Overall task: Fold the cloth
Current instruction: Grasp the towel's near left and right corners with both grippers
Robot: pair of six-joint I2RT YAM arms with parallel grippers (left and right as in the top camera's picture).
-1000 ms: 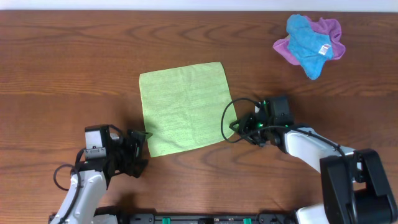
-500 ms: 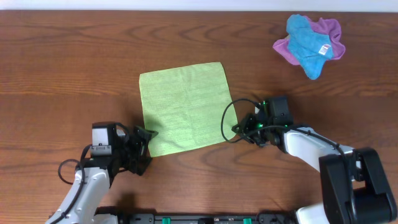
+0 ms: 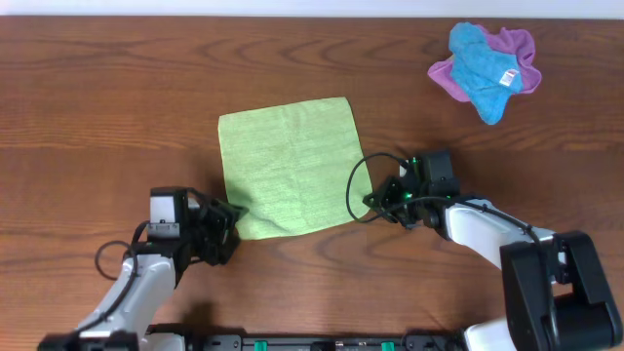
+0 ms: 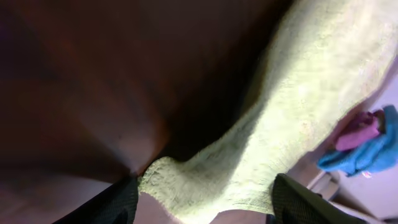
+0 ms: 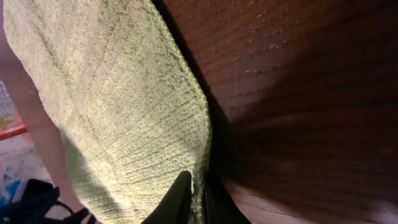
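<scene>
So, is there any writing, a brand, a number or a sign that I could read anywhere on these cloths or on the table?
No text here can be read.
The white tag on the blue cloth: small reddish marks, too small to read.
The lime green cloth: plain, with no label or print showing in any view.
The table: bare wood grain, no markings.

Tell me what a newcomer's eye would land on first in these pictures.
The lime cloth stands out first, lying flat and unfolded at the middle of the dark wooden table. Next come the two arms at its near edge: the left gripper is open around the near-left corner, and the right gripper is pinched shut on the near-right corner. At the far right, a blue cloth lies crumpled on a purple cloth.
</scene>
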